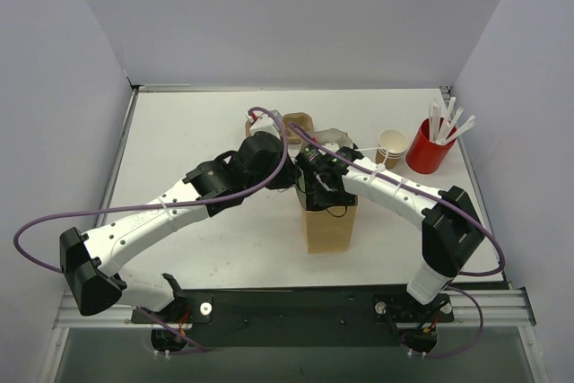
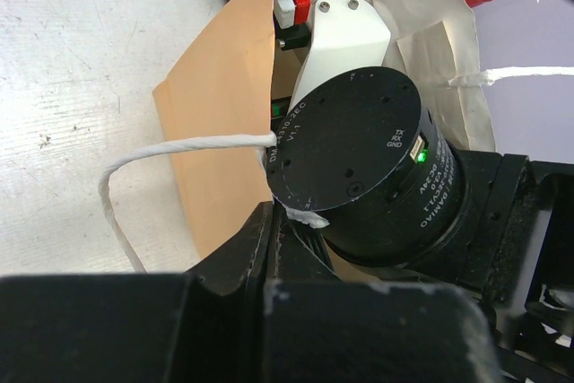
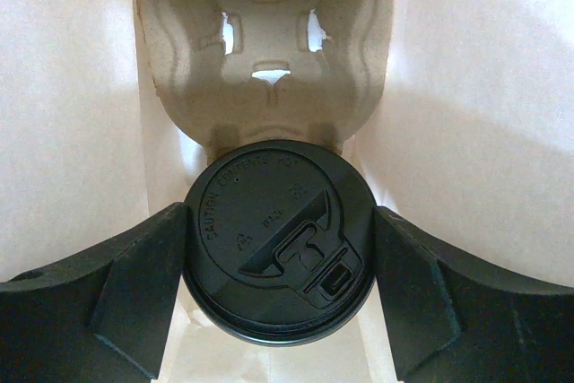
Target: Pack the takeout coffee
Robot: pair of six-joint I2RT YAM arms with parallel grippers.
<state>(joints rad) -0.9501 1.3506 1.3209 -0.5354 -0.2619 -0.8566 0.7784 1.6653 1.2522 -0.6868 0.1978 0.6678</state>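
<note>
Brown kraft paper fills the middle of the white table [image 1: 197, 132]: a paper bag [image 1: 327, 226] stands upright with its mouth open, and both arms meet above it. The right gripper [image 3: 280, 241] reaches down into that mouth, and the takeout coffee [image 3: 269, 221] sits squarely between its two black fingers [image 3: 134, 293], which press against opposite edges of the round black lid, so the cup is grasped and lies inside the bag. Straight beyond those fingertips, deeper in the bag, lies a pale moulded pulp cup carrier [image 3: 269, 60] with four small cut-outs; the bag's walls rise on either side of the fingers. The cup's paper body is hidden under its lid. The left gripper [image 2: 273, 226] is clenched tight against the bag's upper edge, and a white cord handle [image 2: 179, 150] loops out from right at its tips; whether the cord itself is pinched cannot be told. Off to the outer side of the right gripper, well apart from the bag, stand a stack of tan paper cups [image 1: 392, 145] and, just beside it, a red cup [image 1: 429, 154] holding white sticks [image 1: 448, 121].
</note>
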